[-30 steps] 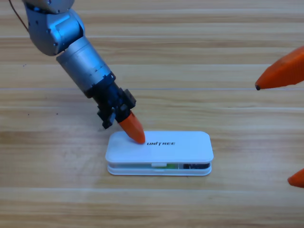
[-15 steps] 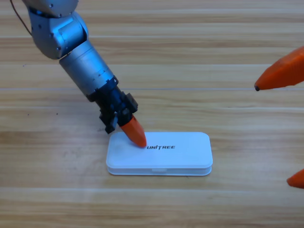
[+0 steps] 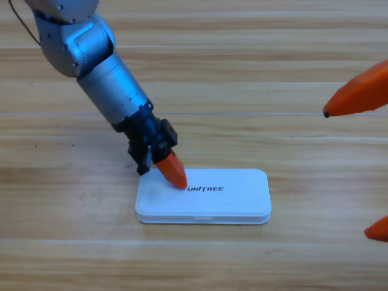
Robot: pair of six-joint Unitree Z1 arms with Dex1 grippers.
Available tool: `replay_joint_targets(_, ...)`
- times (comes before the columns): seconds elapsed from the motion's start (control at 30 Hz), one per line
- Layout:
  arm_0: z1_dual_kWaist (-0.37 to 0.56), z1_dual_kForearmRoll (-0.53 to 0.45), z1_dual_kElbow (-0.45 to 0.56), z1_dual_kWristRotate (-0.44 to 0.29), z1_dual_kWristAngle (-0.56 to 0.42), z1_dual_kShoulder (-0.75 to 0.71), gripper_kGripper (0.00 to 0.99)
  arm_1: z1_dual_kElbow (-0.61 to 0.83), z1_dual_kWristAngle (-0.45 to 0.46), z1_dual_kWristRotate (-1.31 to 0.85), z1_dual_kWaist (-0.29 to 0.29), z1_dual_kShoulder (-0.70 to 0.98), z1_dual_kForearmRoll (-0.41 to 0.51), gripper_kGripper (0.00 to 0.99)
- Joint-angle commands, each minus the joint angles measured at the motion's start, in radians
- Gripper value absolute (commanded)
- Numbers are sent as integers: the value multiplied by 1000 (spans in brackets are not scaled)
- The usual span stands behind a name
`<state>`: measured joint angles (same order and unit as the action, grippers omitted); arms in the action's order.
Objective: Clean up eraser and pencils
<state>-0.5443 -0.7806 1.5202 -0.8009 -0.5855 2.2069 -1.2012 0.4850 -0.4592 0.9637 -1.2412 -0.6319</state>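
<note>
- Wooden table (image 3: 254, 48), light planks running left-right, fills the whole high view.
- left arm (image 3: 100, 73) comes in from the top-left corner and angles down toward the middle: grey links, then black gripper housing.
- white case (image 3: 230, 197) lies flat just below centre, long side left-right, rounded corners, "UNITREE" printed on the lid.
- Case lid is down: only a thin seam runs along the front edge, with a small latch tab at mid-front. Nothing inside can be seen.
- Eraser and pencils: not visible anywhere on the table, and the shut case hides its contents, so I can't tell where they sit.
- left gripper (image 3: 174, 171) points down-right, its orange tip touching the lid's left part, just left of the printed word. Only one orange shape shows, no gap visible, so the jaws read as together.
- right gripper (image 3: 379, 163) is parked at the right edge, well apart from the case and cut off by the frame. One orange jaw shows large in the upper right with a dark tip pointing left; the other is only a small orange tip at the lower right edge. Wide bare table between the two, so the jaws stand apart and hold nothing.
</note>
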Motion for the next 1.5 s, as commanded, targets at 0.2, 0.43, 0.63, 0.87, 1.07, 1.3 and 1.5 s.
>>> replay_joint_targets(0.2, -36, 89, -98, 37, 61, 43, 0, 28, 20, 7, -28, -58, 15, 986)
replay_joint_targets(0.43, -36, -94, 21, 52, 70, -59, 0, 28, 20, 7, -28, -60, 15, 986)
replay_joint_targets(0.63, -52, -328, 184, 45, 76, -207, 155, 28, 20, 7, -28, -60, 15, 986)
replay_joint_targets(0.87, -128, -388, 235, 75, 76, -357, 990, 26, 20, 7, -28, -61, 15, 986)
replay_joint_targets(1.07, -227, -385, 259, 227, 174, -458, 990, 23, 20, 7, -28, -66, 15, 986)
replay_joint_targets(1.3, -322, -351, 149, 230, 263, -616, 990, 23, 20, 7, -28, -70, 15, 986)
replay_joint_targets(1.5, -330, -259, -32, 223, 283, -728, 990, 22, 20, 7, -28, -70, 15, 986)
